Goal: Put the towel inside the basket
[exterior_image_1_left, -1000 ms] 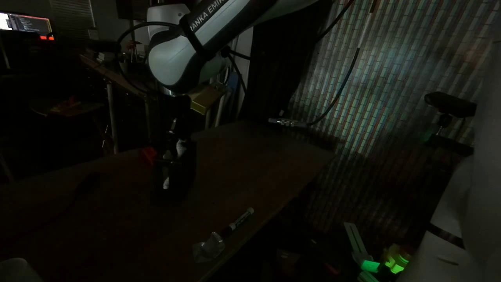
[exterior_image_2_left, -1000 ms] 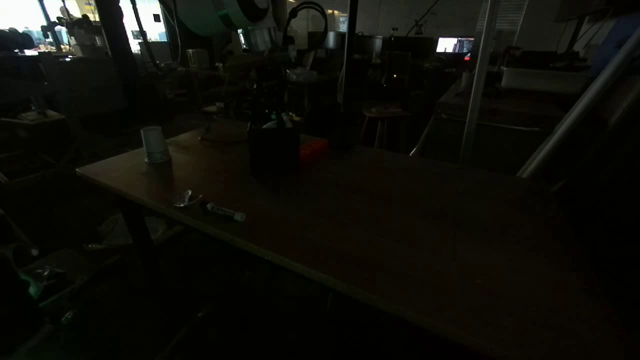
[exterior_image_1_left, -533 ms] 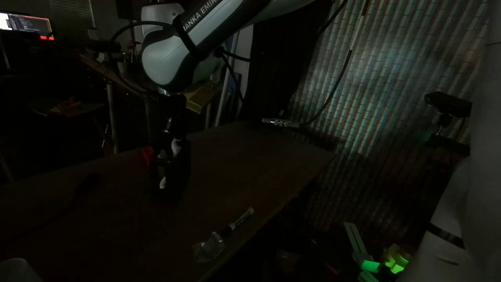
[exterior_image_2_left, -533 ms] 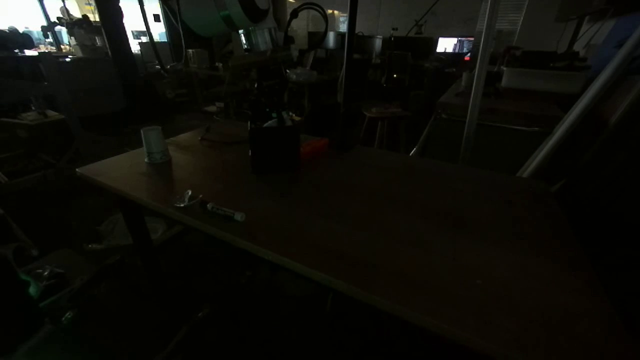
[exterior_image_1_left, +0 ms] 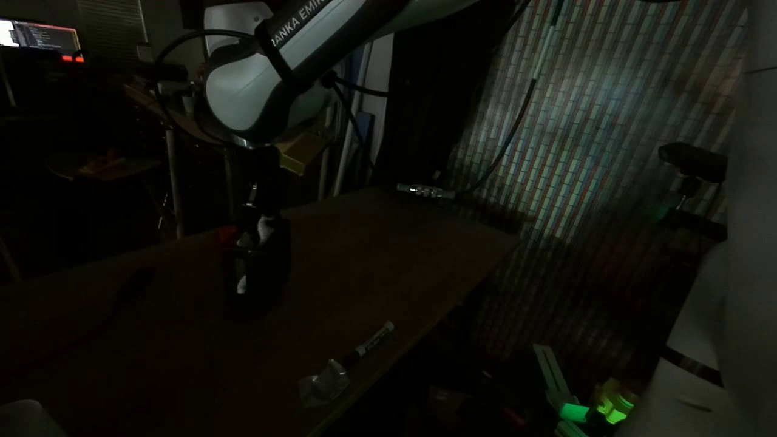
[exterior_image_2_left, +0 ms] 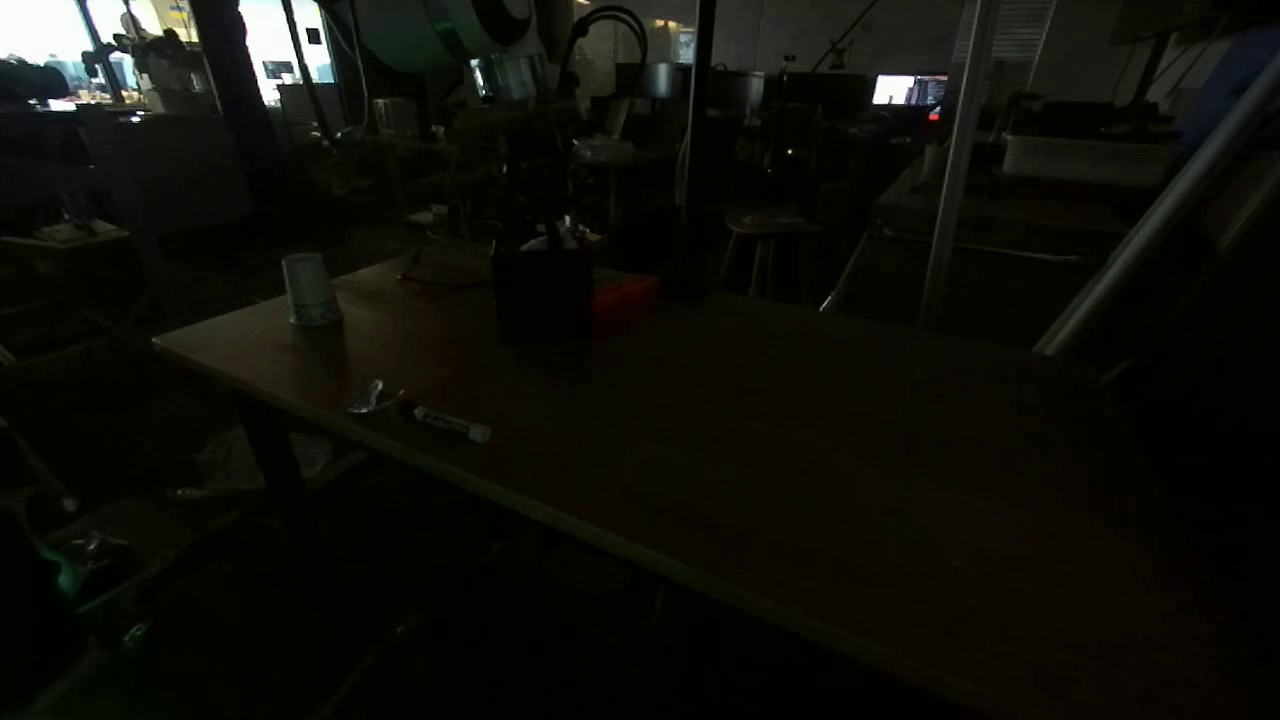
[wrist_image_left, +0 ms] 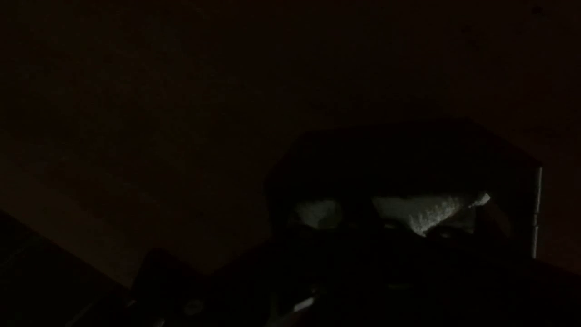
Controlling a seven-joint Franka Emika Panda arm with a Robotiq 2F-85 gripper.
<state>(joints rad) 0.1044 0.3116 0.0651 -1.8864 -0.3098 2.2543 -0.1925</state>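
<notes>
"Two pale patches of towel (wrist_image_left: pixel 408 210) are showing inside the dark basket (exterior_image_2_left: pixel 543 300), with a bit peeking over its rim. What are you risking from here?"

"You're risking hauling the towel back out, if cloth is clinging to the gripper (exterior_image_1_left: pixel 258 207) as you're lifting away. Its tips are vanishing into the dark, so I cannot tell whether they're standing apart, pressing together or pinching something."

"And what are you risking with the basket?"

"If a tip is catching the wall, you're dragging it along: you're courting a tip-over, or a shove against the red thing (exterior_image_2_left: pixel 626 298) just beside it."

"What are you seeing change?"

"Against a second ago, basket and arm (exterior_image_1_left: pixel 243 97) are drifting together toward the left edge of the first exterior view; whether you're sliding or lifting it, I cannot tell. The red thing is barely shifting, if at all. Farther out on the counter (exterior_image_2_left: pixel 800 450), the marker (exterior_image_2_left: pixel 455 424) and the cup (exterior_image_2_left: pixel 310 288) are staying put."
</notes>
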